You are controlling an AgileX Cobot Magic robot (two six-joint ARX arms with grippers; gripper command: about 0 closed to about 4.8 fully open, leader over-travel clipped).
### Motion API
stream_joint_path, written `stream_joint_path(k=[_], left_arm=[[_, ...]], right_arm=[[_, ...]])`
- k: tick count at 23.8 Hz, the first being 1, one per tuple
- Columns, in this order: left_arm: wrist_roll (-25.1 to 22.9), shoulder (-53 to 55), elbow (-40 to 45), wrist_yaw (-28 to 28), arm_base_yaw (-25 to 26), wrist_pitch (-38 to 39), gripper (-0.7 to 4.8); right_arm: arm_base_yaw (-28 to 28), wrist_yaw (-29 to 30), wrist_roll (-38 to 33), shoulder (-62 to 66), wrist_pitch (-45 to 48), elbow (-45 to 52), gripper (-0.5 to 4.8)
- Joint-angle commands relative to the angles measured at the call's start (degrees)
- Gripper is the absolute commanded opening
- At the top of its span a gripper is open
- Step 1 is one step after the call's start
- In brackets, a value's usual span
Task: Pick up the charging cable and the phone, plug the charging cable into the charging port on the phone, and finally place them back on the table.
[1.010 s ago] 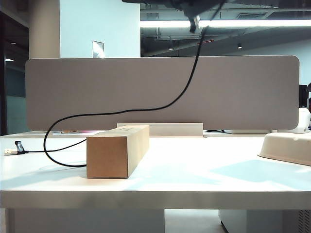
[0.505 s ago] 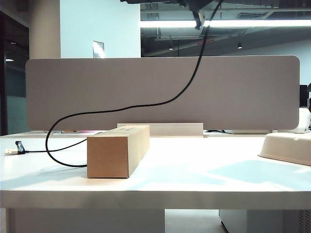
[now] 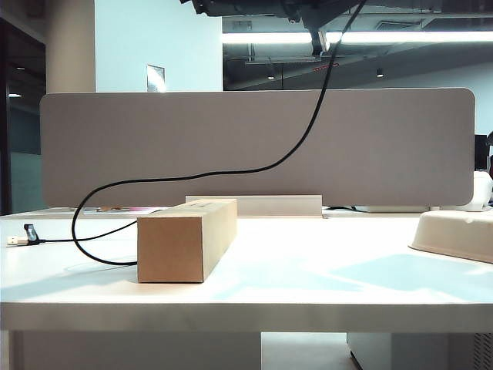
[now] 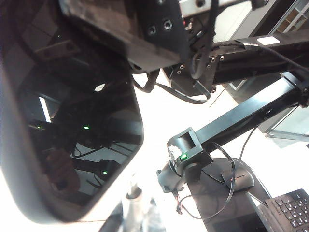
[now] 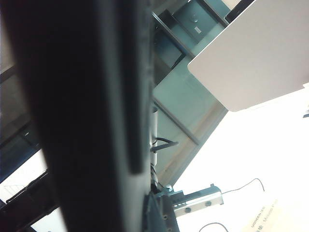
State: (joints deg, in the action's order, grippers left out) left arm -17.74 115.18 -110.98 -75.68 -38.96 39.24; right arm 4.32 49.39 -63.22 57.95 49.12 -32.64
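High over the wide white smooth-topped table (image 3: pixel 308 277), cut off by the upper edge of the exterior view: left gripper (image 3: pixel 239 8) and right gripper (image 3: pixel 327 19), close together.

Left gripper: jaws drawn almost fully together, apparently clamped on the charging cable's metal plug end, beside the flat black glossy-screened phone (image 4: pixel 72 121), which fills one side of the left wrist view, rounded corner and pale rim showing. Fingers themselves not clearly visible there.

Right gripper: likewise nearly closed. Own camera blocked by a dark slab up close, so no sight of what sits between the jaws. Judging by the left wrist view, grips the phone.

Below that, the long thin black charging cable drops in a slack curve across the grey partition panel (image 3: pixel 385 146), loops onto the table behind the brown cardboard box (image 3: pixel 185 239), and ends at the USB plug (image 3: pixel 17 240) lying flat at the far left. Charging port not visible; impossible to tell whether the plug is in.

Handling: phone rigid, smooth, probably slippery, so best pinched across the long edges, clear of the bottom edge. Cord light and limp; best gripped just behind the metal plug to keep it steady.
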Motion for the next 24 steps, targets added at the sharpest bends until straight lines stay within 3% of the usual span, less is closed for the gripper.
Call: stream_joint_path(k=[1, 24], left_arm=[[3.41, 1.11, -0.24, -0.42, -0.07, -2.69, -0.06], [5.11, 1.03, -0.28, -0.76, -0.46, -1.64, -0.06]], right_arm=[[-0.04, 0.28, -0.04, -0.26, 2.51, -0.46, -0.06], [0.0, 0.55, 1.95, -0.24, -0.81, -0.44, -0.06]])
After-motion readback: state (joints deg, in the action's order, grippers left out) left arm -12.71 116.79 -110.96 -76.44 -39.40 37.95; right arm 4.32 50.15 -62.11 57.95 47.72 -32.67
